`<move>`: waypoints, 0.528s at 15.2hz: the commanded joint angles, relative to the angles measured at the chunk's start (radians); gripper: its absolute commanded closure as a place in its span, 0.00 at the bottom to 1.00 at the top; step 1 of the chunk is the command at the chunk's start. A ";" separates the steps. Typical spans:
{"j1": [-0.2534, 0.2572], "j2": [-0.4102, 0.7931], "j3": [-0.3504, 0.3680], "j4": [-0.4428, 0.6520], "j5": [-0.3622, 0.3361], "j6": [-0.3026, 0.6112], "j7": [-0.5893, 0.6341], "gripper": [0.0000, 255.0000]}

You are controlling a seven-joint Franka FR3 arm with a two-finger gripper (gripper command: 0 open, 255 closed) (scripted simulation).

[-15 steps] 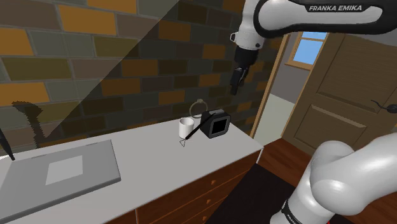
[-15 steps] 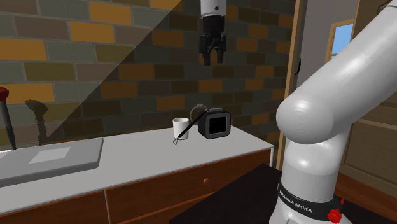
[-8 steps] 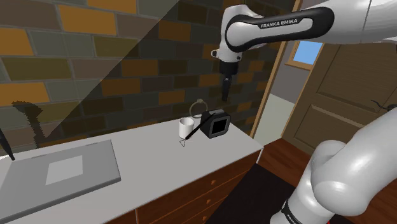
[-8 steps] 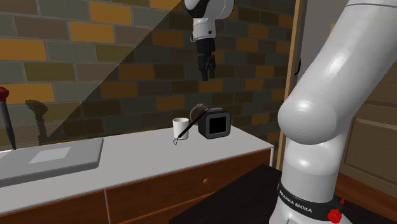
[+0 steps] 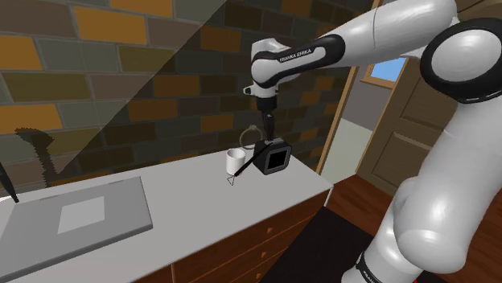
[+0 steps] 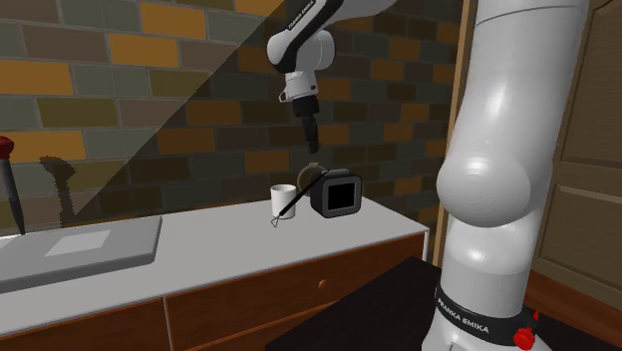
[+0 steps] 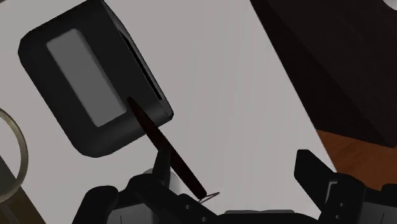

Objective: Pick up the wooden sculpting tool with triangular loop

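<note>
Shoulder view, from its left: a flat grey slab (image 5: 80,213) lies on the white desk (image 5: 193,217), well apart from a small white cup (image 5: 235,162). Just beside the cup, the dark-handled sculpting tool (image 5: 245,167) leans on a black box with a grey face (image 5: 274,159), its triangular wire loop down on the desk (the raised handle probably eases a grasp). Above the box hangs the black claw (image 5: 271,130), fingers spread and empty. Cup and box crowd the handle.

- Home kitchen, by the look.
- White worktop (image 5: 189,201) over wooden drawers (image 6: 289,291), black box and cup (image 5: 236,162) on top.
- Brick wall (image 5: 121,76) behind; panelled wooden door (image 5: 422,133) beside.
</note>
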 commanded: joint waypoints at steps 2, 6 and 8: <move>0.000 0.127 0.002 0.072 0.003 0.005 -0.112 0.00; -0.004 0.289 0.018 0.170 -0.004 0.008 -0.239 0.00; -0.005 0.367 0.030 0.219 -0.012 0.008 -0.297 0.00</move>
